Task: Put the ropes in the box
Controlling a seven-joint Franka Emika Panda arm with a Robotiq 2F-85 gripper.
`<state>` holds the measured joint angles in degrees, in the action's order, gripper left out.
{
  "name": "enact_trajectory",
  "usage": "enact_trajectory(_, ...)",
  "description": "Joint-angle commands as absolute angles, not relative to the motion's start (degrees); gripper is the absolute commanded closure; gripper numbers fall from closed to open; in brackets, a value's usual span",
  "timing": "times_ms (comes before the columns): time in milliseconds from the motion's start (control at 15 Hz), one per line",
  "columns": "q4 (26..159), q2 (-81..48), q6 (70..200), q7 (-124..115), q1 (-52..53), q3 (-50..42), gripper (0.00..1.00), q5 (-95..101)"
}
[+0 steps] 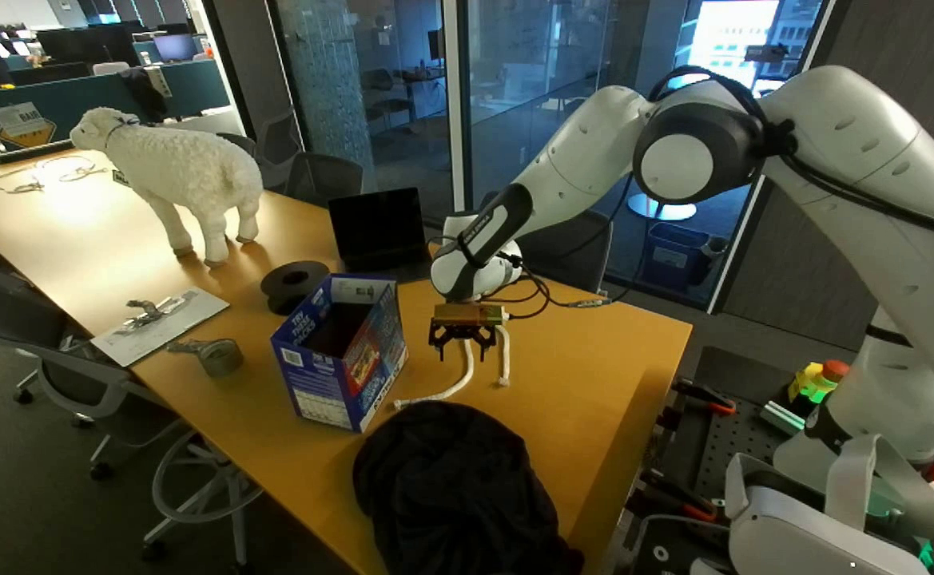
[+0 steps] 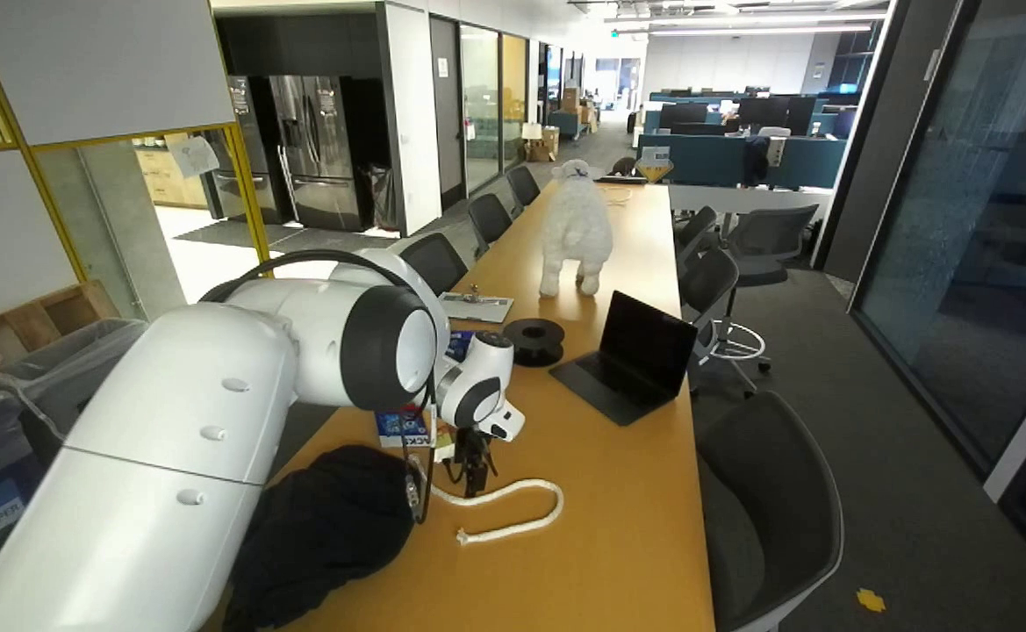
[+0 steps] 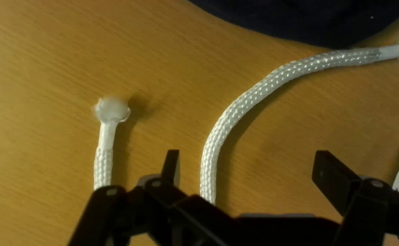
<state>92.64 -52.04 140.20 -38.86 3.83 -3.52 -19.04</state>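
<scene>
With its fingers spread wide, the black two-fingered gripper [image 3: 245, 160] points down over the orange-brown wooden table [image 1: 594, 343]. In the wrist view, one strand of the long white braided rope [image 3: 228, 118] crosses the gap between the fingertips, apart from both; another stretch, with one end showing, lies outside that gap. Rope position: on the table, outside the small blue cardboard box with colourful printed sides [image 1: 323, 391], in a loose bend; seen in both exterior views. One frayed end lies near the box and just beside a rumpled black cloth bundle [image 1: 459, 495]; whether cord and cloth touch, cannot tell. Box upright, top open, near the gripper; interior too dark to read, and in an exterior view the white robot arm [image 2: 197, 421] hides most of the box. Near the box, a flat round black spool [image 1: 276, 279]; near that, an open black laptop [image 1: 379, 228]. Farther along the table stands a white woolly sheep figure [image 1: 187, 172].
</scene>
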Motion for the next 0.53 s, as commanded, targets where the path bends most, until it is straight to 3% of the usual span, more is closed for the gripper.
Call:
enact_trajectory(0, 87.57, -56.83, 140.33, -43.84, 5.78, -5.5, 0.0, -17.26)
enact_trajectory(467, 84.66, -60.56, 139.74, -45.8, 5.57, -6.41, 0.0, -15.18)
